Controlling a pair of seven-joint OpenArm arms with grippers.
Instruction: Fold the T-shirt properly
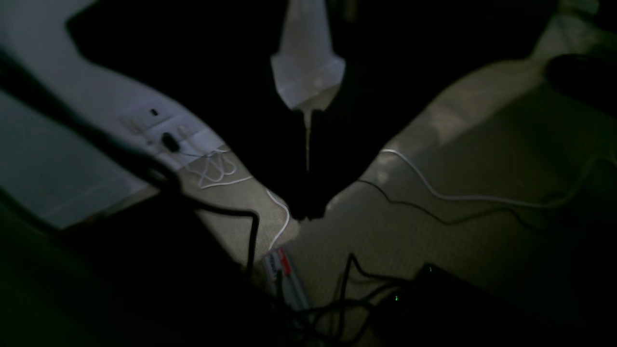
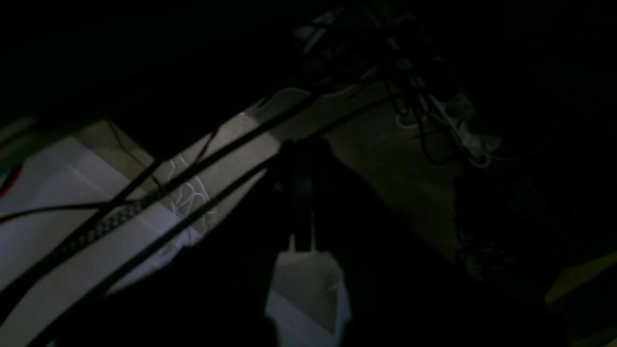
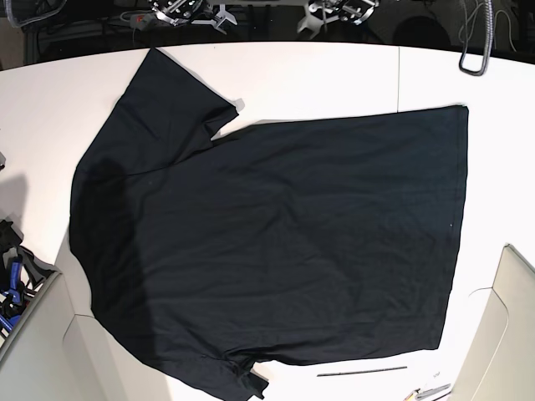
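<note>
T-shirt [image 3: 276, 242]: one, flat on table [image 3: 334, 75] | both arms' fingers closed, empty

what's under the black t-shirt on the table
The T-shirt lies spread flat on the white table, which shows bare around its edges. Nothing bulges through the cloth, but whatever lies beneath is covered, so anything thin there cannot be seen.

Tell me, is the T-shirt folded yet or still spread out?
Spread out. The T-shirt lies flat on the white table, both sleeves out, hem straight, no fold.
</note>
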